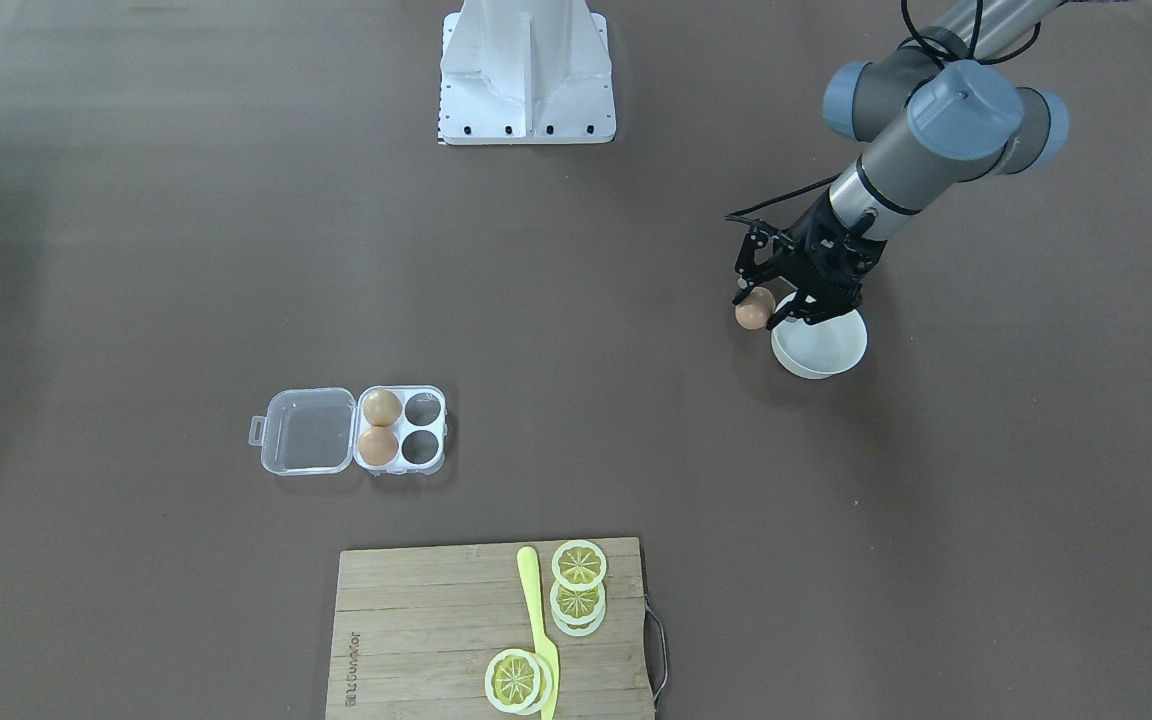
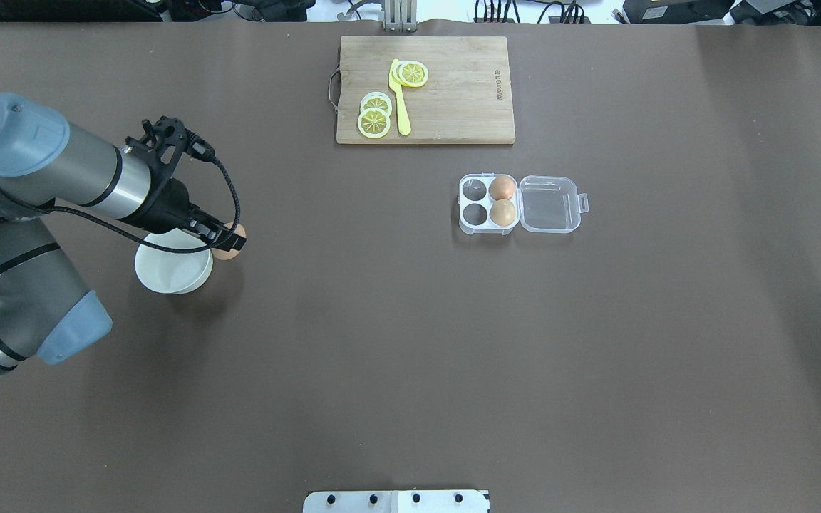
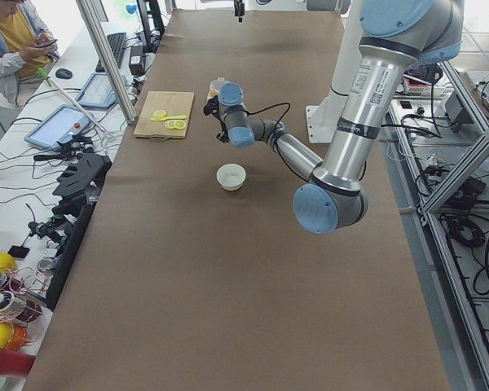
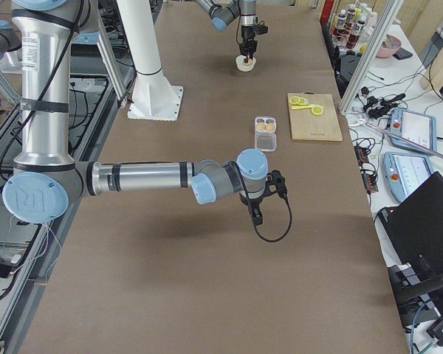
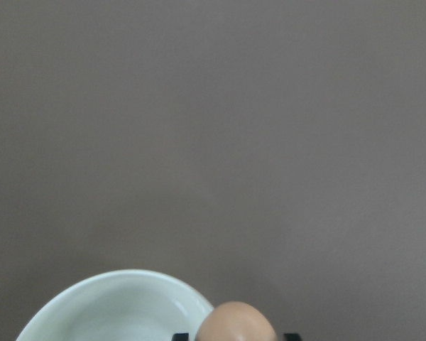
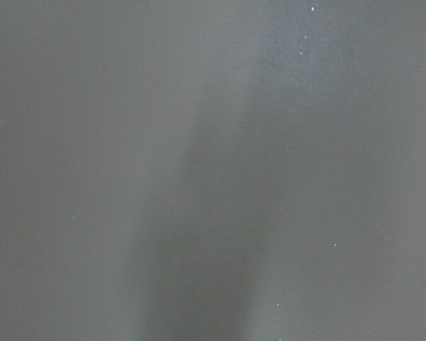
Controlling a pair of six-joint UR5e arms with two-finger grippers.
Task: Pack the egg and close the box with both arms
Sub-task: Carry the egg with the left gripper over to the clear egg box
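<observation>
Egg (image 5: 234,323) in left gripper (image 1: 758,302) pinch at bowl (image 5: 106,302) rim, box (image 1: 308,432) well apart; right gripper (image 4: 256,215) fingers unclear.

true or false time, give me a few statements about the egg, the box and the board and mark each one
1. The left end effector grips an egg by the white bowl. True.
2. The box has its lid shut. False: the lid lies open beside the cells.
3. All four cells of the box are filled. False: two eggs sit in it and two cells are empty.
4. Lemon slices lie on the cutting board. True.
</observation>
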